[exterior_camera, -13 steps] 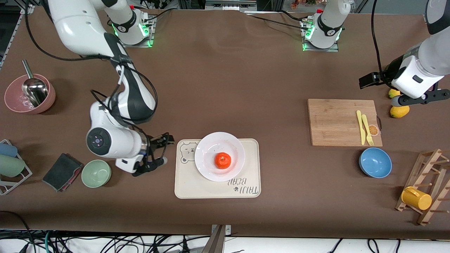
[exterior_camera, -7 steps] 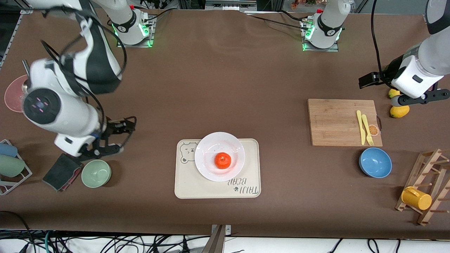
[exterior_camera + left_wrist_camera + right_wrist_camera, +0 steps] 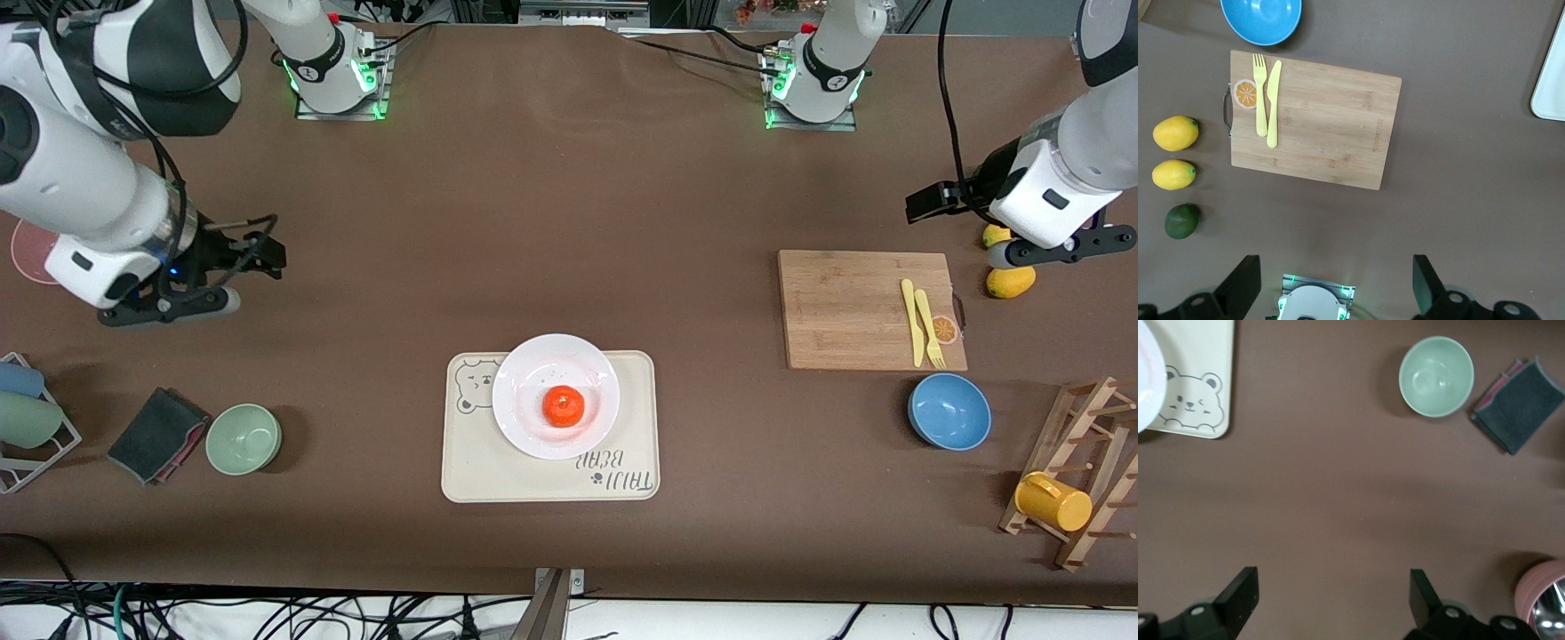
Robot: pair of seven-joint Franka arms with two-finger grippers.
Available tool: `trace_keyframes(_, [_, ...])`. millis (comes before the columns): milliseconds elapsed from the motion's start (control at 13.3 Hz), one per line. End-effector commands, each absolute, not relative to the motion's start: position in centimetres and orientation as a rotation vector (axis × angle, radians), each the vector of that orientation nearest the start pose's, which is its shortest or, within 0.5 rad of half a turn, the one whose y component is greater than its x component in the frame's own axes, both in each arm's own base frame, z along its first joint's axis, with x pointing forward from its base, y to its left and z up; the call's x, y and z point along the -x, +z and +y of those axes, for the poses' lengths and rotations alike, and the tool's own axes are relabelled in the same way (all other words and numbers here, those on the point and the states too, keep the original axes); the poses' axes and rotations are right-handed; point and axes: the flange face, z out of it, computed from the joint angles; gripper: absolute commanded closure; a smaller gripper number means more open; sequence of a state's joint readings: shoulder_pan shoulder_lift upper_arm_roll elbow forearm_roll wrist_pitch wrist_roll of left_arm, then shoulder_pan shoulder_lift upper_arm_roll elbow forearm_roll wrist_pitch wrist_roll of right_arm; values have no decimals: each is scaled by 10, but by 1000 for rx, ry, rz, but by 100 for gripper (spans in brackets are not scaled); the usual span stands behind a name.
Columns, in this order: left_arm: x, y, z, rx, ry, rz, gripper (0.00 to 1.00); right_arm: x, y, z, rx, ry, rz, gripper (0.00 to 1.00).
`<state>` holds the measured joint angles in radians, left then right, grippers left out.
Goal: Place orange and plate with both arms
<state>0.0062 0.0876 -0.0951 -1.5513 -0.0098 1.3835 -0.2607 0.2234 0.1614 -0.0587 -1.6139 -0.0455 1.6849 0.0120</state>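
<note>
The orange [image 3: 563, 405] lies on the white plate [image 3: 533, 369], which rests on a cream bear-printed tray [image 3: 480, 476] at mid table. Only the plate's edge [image 3: 1146, 383] shows in the right wrist view. My right gripper [image 3: 169, 308] hangs open and empty over bare table at the right arm's end, well away from the plate; in its wrist view [image 3: 1331, 603] nothing sits between the fingers. My left gripper [image 3: 1064, 247] is open and empty above the lemons [image 3: 1011, 281] at the left arm's end, and the left arm waits there; its wrist view [image 3: 1337, 287] shows wide jaws.
A wooden cutting board [image 3: 867, 307] with a yellow knife and fork, a blue bowl [image 3: 949, 411] and a mug rack [image 3: 1080, 480] are at the left arm's end. A pink bowl [image 3: 31, 253], green bowl [image 3: 244, 438] and dark cloth [image 3: 158, 436] are at the right arm's end.
The right arm has lifted and swung away from beside the tray toward the pink bowl at its end of the table, still open. The left arm, plate and orange have not moved.
</note>
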Motion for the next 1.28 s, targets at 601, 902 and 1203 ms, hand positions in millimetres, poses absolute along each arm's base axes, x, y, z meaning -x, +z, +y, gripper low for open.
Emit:
trace_keyframes(601, [-549,573,-27,3116,422,-325,0,-530,598,0,3146,-2,-2,0])
trace_keyframes(902, [-549,572,-27,3116,424,-325,0,-546,610,3,3168,24,-21,0])
trace_keyframes(1203, [-549,572,-27,3116,424,-325,0,-551,600,-8,3158,51,18,0])
